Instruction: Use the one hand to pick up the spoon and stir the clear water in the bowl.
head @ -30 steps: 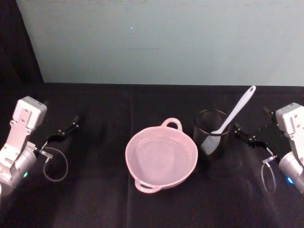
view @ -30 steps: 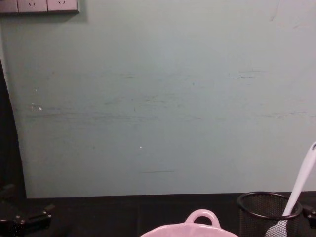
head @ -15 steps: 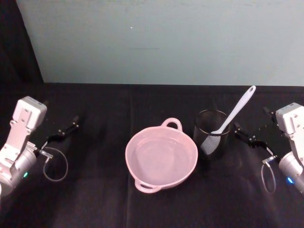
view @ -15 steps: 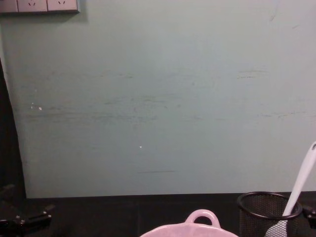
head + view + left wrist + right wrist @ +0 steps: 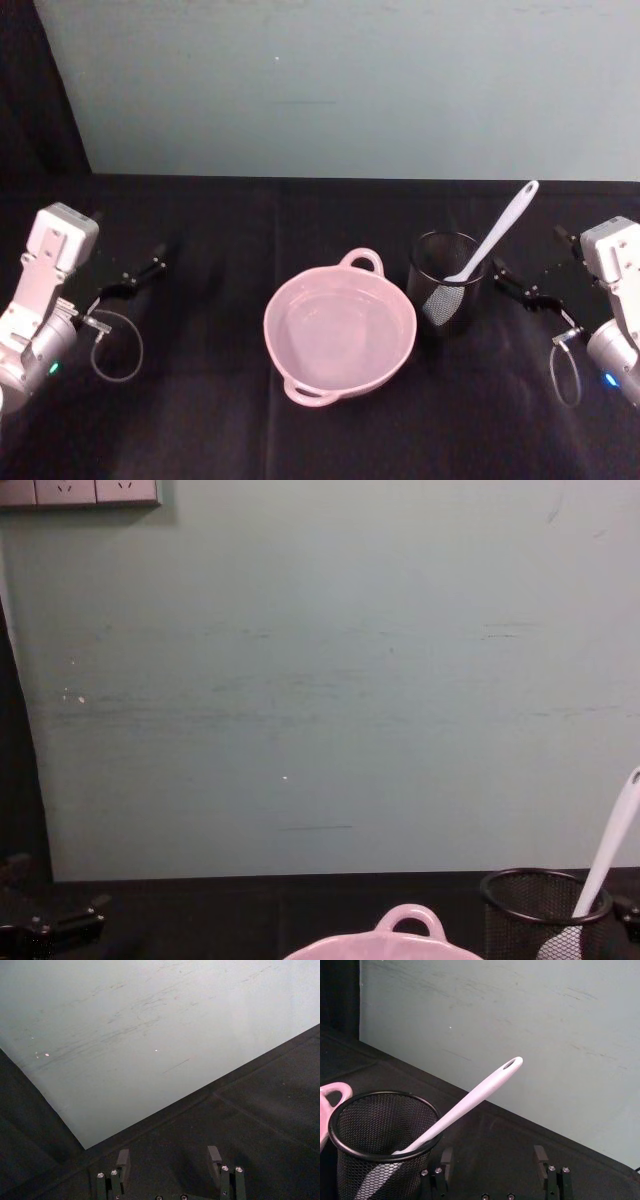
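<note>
the spoon (image 5: 495, 236) stands head-down in the mesh cup (image 5: 446, 285) right of the bowl (image 5: 340, 330), handle slanting up toward the right gripper (image 5: 533, 272), which sits spread open just beside it, nearer than the open left gripper (image 5: 135, 272).

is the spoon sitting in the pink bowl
No, the spoon stands tilted in the black wire-mesh cup, beside the pink bowl.

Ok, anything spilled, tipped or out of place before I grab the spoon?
Nothing stands out. The spoon leans in the mesh cup, the bowl sits upright beside it, no spill visible. Left gripper and right gripper hover at the sides, jaws open.
</note>
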Motion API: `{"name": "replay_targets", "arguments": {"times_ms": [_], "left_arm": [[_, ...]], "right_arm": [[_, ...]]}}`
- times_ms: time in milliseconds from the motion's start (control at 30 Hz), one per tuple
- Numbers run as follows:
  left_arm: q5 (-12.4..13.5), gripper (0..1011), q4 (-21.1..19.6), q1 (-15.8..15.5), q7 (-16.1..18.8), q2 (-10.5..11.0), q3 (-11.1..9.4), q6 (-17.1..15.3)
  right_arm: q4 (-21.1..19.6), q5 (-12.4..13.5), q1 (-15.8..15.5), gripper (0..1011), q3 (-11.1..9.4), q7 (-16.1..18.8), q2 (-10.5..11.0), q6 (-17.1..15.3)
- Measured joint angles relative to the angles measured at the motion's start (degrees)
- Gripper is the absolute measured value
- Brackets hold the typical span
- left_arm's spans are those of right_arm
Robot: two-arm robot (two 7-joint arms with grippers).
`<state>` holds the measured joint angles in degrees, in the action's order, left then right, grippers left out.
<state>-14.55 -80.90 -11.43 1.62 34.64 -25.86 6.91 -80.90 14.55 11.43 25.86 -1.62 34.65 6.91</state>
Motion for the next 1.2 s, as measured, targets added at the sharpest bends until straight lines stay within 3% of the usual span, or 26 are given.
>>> {"name": "replay_targets", "arguments": {"times_ms": [267,433,667,800,867,900,933,1000,1033,1100,1133,1200], "left_arm": [[0.0,1005,0.0,0.0,0.0,0.0,0.0,0.0],[0.0,1005,0.0,0.0,0.0,0.0,0.0,0.0],[0.0,1005,0.0,0.0,0.0,0.0,0.0,0.0],[0.0,1005,0.0,0.0,0.0,0.0,0.0,0.0],[0.0,1005,0.0,0.0,0.0,0.0,0.0,0.0],[0.0,1005,0.0,0.0,0.0,0.0,0.0,0.0],[0.0,1005,0.0,0.0,0.0,0.0,0.0,0.0],[0.0,1005,0.0,0.0,0.0,0.0,0.0,0.0],[0.0,1005,0.0,0.0,0.0,0.0,0.0,0.0],[0.0,1005,0.0,0.0,0.0,0.0,0.0,0.0],[0.0,1005,0.0,0.0,0.0,0.0,0.0,0.0],[0.0,1005,0.0,0.0,0.0,0.0,0.0,0.0]], "right_arm": [[-0.1,-1.1,-0.7,1003,-0.9,0.0,0.2,0.3],[-1.4,-1.3,-2.7,1003,-2.9,0.0,1.2,0.6],[-4.3,2.4,-6.3,1003,-6.7,1.0,2.0,1.5],[-6.8,8.2,-8.9,1002,-9.9,4.0,2.4,1.7],[-8.5,14.1,-10.7,1003,-12.6,7.4,2.4,1.2],[-8.5,14.1,-10.7,1003,-12.6,7.4,2.4,1.2],[-9.0,17.0,-11.4,1003,-13.7,9.1,2.3,0.5],[-9.5,19.5,-12.0,1002,-14.7,10.6,2.1,-0.2],[-10.0,22.4,-12.5,1003,-15.8,12.5,1.8,-1.3],[-10.3,24.9,-12.9,1003,-16.6,14.0,1.5,-2.4],[-10.7,27.7,-13.1,1003,-17.4,15.7,1.2,-3.8],[-10.8,30.7,-13.2,1003,-18.3,17.4,0.7,-5.6]]}}
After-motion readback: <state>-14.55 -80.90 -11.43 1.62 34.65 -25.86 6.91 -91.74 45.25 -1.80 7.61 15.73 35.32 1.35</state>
